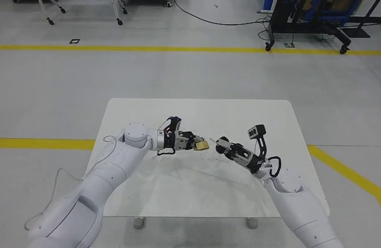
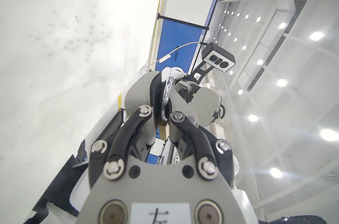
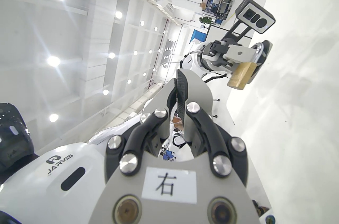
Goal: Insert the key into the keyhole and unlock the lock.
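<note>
White rectangular table (image 1: 271,118) under you, and both arms meet above its middle. Your left claw (image 1: 194,143) is clamped tight on the small brass padlock with the silver shackle (image 1: 202,146). It holds the lock off the table, with the end of the brass body poking out toward the other arm. Your right claw (image 1: 222,146) sits just beside it, tips facing the lock, not touching. Its fingers (image 3: 182,87) are pressed fully together. The key is pinched there, sticking out thinly from between the pads.

I'd call this the line-up before insertion, with nothing in the keyhole yet. Hold the left arm steady and let the right do the travelling. Square the right claw to the padlock's end face, then ease straight in along that axis. If it balks, back off and re-aim rather than push, or the lock may twist in your grip.
</note>
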`<state>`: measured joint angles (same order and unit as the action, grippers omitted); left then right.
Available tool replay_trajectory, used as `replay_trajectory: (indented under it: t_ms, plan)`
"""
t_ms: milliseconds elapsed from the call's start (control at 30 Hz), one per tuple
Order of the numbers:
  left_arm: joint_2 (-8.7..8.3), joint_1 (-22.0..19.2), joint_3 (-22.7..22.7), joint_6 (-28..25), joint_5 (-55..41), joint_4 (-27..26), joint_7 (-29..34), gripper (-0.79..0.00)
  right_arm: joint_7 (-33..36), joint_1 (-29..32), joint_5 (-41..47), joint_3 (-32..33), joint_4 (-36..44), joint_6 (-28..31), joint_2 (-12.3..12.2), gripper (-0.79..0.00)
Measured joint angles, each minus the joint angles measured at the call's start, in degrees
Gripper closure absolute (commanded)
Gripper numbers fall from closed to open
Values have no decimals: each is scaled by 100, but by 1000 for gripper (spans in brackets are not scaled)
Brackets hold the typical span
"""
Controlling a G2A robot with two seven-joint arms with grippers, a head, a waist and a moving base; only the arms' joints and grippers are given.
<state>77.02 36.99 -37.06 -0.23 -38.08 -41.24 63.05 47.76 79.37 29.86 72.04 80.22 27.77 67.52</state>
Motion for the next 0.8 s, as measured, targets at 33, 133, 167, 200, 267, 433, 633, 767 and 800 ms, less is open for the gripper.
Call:
replay_trajectory:
  t_ms: [33, 133, 167, 200, 267, 433, 633, 767, 800]
  plan:
    - [0, 0, 0, 0, 0, 0, 0, 0, -5, -1, -2, 0, -2, 2, 0, 0]
    - [1, 0, 0, 0, -1, 0, 0, 0, -3, -1, -1, 0, -1, 2, 0, 0]
    - [0, 0, 0, 0, -1, 0, 0, 0, -2, 0, -1, 0, -1, 2, 0, 0]
    - [-1, 24, -19, -19, -25, -15, -23, 0, -2, 0, -1, 0, -1, 2, 0, 0]
    - [-20, 208, -133, -180, -184, -94, -158, 0, 9, 14, 37, -23, 30, -36, 5, 0]
    - [-52, 531, -408, -439, -535, -222, -341, 0, -330, 117, -49, -19, 256, -306, 0, 0]
    - [168, 352, -294, -328, -707, -60, -450, 0, -879, 504, -416, 271, 525, -784, -60, 0]
    - [378, 138, -112, -758, -569, 160, -535, 0, -1672, 760, -976, 313, 816, -983, -59, 0]
    - [438, 97, -65, -906, -517, 262, -591, 0, -1914, 822, -1111, 293, 909, -971, -50, 0]
